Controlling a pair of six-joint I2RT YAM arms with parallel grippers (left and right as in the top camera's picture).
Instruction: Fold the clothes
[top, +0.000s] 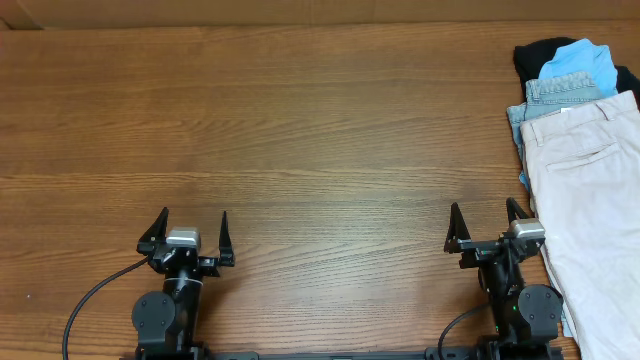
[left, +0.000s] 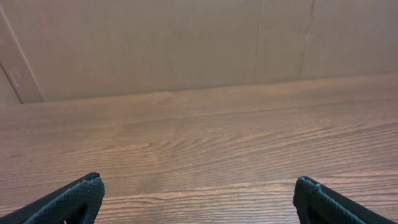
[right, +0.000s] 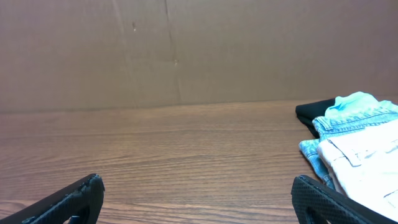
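Observation:
The clothes lie in a pile at the table's right edge. Pale beige shorts (top: 590, 190) with a waistband and a welt pocket are on top, reaching down to the front edge. Under them show light-blue denim shorts (top: 563, 91), a sky-blue garment (top: 578, 57) and a black garment (top: 535, 53). In the right wrist view the beige shorts (right: 367, 158) sit at the right, the denim (right: 348, 121) behind them. My right gripper (top: 485, 222) (right: 198, 190) stands open just left of the pile, touching nothing. Far to the left, my left gripper (top: 192, 228) (left: 199, 190) is open over bare wood.
The wooden table (top: 300, 130) stretches wide between and beyond the two arms. A brown cardboard wall (left: 186, 43) stands along the far edge. A black cable (top: 95, 300) trails from the left gripper toward the front left.

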